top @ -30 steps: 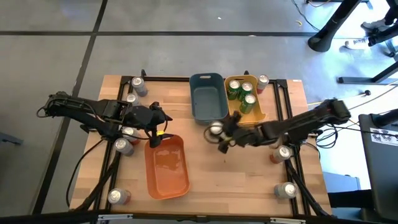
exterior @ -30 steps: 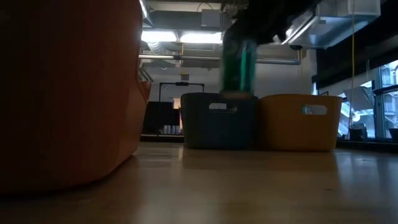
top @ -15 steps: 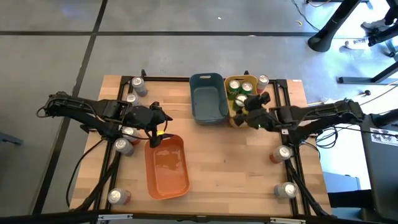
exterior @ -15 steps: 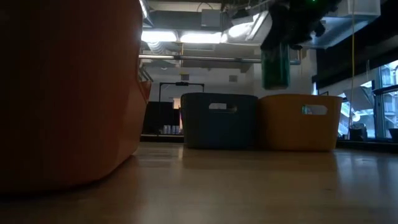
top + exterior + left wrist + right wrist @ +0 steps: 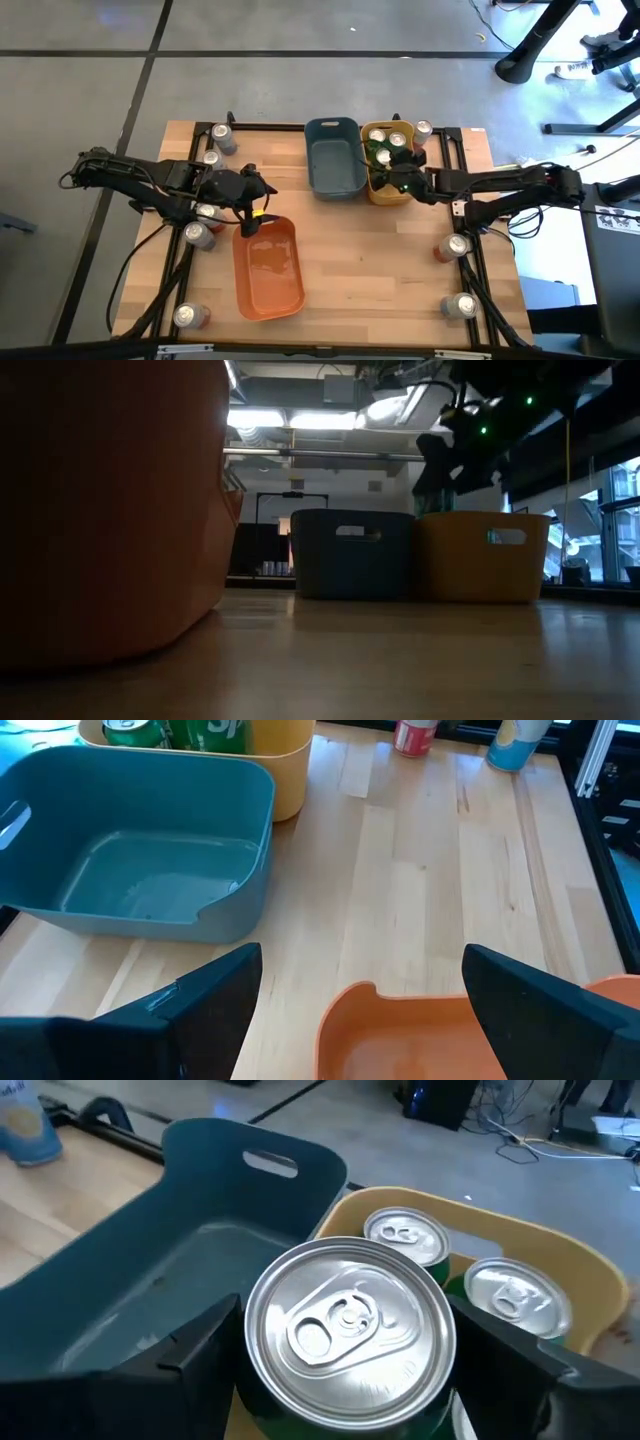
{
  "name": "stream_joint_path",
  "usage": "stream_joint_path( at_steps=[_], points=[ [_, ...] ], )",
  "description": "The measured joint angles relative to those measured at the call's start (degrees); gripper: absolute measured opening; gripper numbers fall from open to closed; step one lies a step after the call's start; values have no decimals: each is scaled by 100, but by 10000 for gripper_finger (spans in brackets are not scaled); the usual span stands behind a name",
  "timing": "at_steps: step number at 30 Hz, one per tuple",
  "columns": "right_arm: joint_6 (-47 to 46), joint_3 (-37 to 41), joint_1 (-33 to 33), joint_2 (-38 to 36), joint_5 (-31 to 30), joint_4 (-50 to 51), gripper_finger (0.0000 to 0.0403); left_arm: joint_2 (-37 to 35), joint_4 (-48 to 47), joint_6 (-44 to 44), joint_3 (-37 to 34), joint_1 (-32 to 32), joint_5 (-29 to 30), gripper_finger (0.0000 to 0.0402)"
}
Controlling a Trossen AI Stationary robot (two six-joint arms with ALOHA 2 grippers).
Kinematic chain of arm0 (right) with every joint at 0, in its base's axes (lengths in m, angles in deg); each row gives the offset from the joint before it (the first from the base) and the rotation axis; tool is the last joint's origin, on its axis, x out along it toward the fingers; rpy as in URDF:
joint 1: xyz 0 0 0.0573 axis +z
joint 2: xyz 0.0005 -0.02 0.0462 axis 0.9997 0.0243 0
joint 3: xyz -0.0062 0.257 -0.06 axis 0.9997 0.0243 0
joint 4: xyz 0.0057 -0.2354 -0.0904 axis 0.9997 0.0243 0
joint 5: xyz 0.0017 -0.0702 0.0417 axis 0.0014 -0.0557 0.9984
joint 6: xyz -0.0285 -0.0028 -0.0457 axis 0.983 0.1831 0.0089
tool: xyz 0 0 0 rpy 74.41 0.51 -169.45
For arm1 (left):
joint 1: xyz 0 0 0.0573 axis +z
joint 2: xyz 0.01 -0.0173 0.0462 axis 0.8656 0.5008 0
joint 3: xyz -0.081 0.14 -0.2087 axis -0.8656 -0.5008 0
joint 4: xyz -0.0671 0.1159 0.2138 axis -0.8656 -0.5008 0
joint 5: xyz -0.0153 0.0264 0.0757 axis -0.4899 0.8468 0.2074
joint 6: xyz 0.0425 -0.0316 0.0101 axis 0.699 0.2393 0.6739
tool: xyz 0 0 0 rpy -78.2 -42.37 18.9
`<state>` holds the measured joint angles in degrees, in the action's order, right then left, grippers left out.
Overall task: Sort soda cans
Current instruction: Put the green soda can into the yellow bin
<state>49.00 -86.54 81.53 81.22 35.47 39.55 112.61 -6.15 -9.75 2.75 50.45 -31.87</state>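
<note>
One green soda can (image 5: 348, 1342) sits clamped in our right gripper (image 5: 398, 176) above the yellow bin (image 5: 413, 188), release next, while our left gripper (image 5: 355, 995) waits open-jawed.

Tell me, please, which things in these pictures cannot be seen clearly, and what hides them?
- Yellow bin, high view: the right gripper and its can cover part of the inside, so the can count is uncertain.
- Orange bin, low view: its near wall hides its inside.
- Blue bin, low view: wall hides the contents.
- Left gripper, low view: not visible.
</note>
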Motion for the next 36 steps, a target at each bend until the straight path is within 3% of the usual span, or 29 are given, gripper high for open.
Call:
stream_joint_path(
  at_steps=[7, 20, 31, 36],
  points=[
    [-37, 368, -174, 306, -5, -540, 285, -1, 45, 8, 0, -2, 0, 333],
    [-353, 368, -157, 1022, -5, -700, 286, -1, 120, 69, 0, -1, 0, 333],
    [-274, 366, -158, 1076, -6, -763, 358, -2, 118, 54, 0, 0, 0, 333],
    [-14, 240, -159, 1082, -3, -674, 368, 0, 116, 52, 0, 0, 0, 333]
  ],
)
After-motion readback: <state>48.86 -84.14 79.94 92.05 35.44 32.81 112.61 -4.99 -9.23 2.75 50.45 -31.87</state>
